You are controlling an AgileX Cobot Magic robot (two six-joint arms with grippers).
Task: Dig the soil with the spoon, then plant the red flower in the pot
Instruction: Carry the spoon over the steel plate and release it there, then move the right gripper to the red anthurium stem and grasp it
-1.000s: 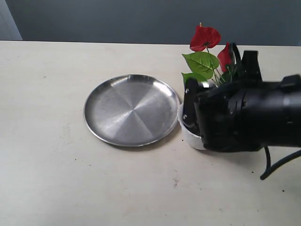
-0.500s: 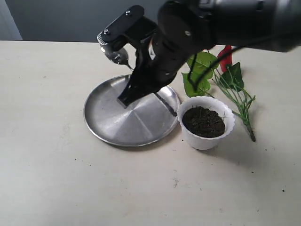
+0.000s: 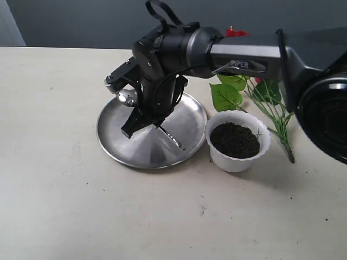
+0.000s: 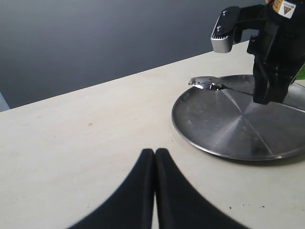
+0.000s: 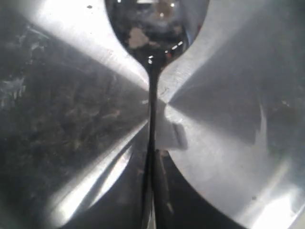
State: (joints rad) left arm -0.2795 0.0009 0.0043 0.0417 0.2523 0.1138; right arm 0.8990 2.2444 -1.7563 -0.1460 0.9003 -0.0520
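My right gripper (image 3: 133,127) reaches across over the steel plate (image 3: 116,143) and is shut on the thin handle of the spoon (image 3: 127,98). The right wrist view shows the handle pinched at the gripper (image 5: 153,151), with the spoon's bowl (image 5: 157,24) flecked and just above the plate (image 5: 228,119). In the left wrist view the spoon (image 4: 206,82) sits at the plate's rim. The white scalloped pot (image 3: 237,160) holds dark soil (image 3: 234,139), right of the plate. The red flower (image 3: 225,96) lies behind the pot, its blooms mostly hidden by the arm. My left gripper (image 4: 155,151) is shut and empty.
The beige table (image 3: 65,206) runs back to a dark wall. The right arm (image 3: 244,54) spans the space above the flower and the plate's back edge. In the left wrist view the plate (image 4: 228,133) lies ahead of the left gripper.
The right arm swung from the pot over to the plate with the spoon in its grip, uncovering the pot. It has since dropped lower, bringing the spoon's bowl to the plate's rim.
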